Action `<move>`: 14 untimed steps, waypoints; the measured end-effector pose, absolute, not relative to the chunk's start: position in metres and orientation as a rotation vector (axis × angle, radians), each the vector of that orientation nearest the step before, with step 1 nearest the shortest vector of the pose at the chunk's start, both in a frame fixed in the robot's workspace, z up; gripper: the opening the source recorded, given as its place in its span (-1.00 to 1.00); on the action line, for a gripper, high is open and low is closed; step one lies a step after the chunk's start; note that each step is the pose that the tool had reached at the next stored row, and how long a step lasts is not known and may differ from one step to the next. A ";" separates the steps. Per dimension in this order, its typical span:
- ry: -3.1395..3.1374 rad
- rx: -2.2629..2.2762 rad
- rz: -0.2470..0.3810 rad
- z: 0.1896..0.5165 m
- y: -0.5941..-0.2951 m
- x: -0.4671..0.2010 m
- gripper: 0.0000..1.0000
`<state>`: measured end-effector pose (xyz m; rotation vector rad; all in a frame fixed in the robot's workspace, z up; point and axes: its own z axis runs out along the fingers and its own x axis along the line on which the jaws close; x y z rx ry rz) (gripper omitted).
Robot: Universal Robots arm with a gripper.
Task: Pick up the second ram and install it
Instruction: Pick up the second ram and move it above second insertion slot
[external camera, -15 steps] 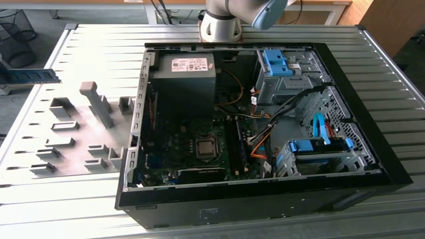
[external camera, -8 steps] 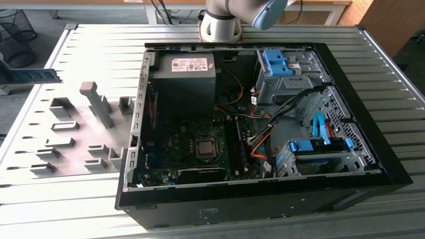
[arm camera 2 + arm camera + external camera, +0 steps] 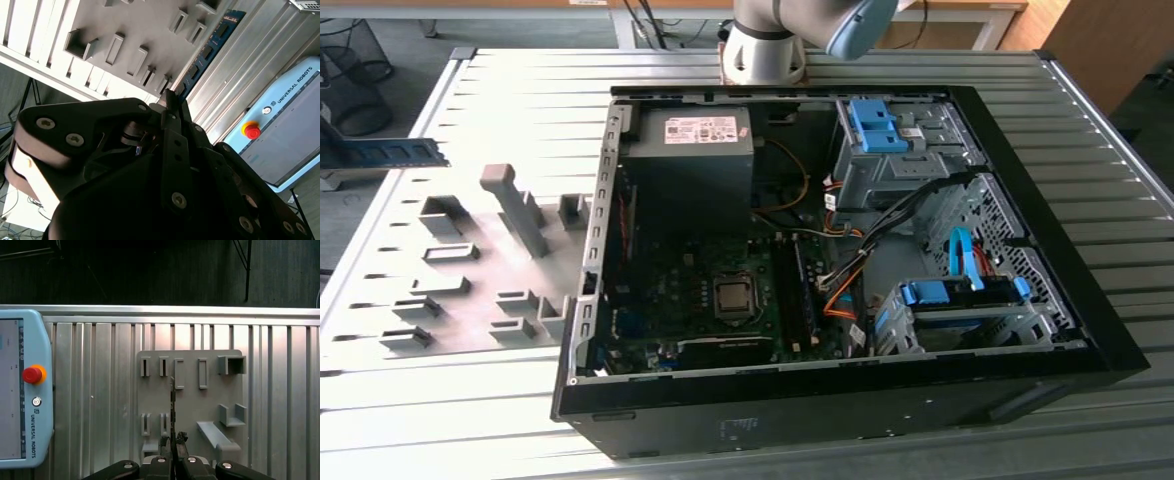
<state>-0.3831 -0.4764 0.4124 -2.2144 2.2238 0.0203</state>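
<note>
At the exterior view's left, the second ram is hanging above the grey holder plate, one end running off the frame edge. In the first wrist view the gripper is clamping the stick edge-on. Pickup is looking done; installation is waiting, with the open computer case well apart. Its black motherboard slots are plain to see.

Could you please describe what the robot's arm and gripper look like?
The arm has silver-grey cylindrical joints with a light blue cap. The gripper is matt black, built of angular linked plates fastened with round screws, and narrows to two slim jaws.
</note>
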 end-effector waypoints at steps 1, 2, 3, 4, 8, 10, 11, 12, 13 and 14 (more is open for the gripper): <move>2.224 -2.214 0.020 0.412 -0.476 -0.383 -0.72; 2.224 -2.214 0.020 0.412 -0.476 -0.382 -0.72; 2.224 -2.214 0.020 0.412 -0.476 -0.382 -0.72; 2.224 -2.214 0.020 0.412 -0.476 -0.382 -0.72; 2.224 -2.214 0.020 0.412 -0.476 -0.381 -0.72; 2.224 -2.214 0.020 0.412 -0.476 -0.380 -0.72; 2.224 -2.214 0.020 0.412 -0.476 -0.380 -0.72; 2.224 -2.215 0.020 0.412 -0.476 -0.380 -0.72; 2.224 -2.215 0.020 0.412 -0.476 -0.379 -0.72; 2.224 -2.215 0.020 0.412 -0.476 -0.378 -0.72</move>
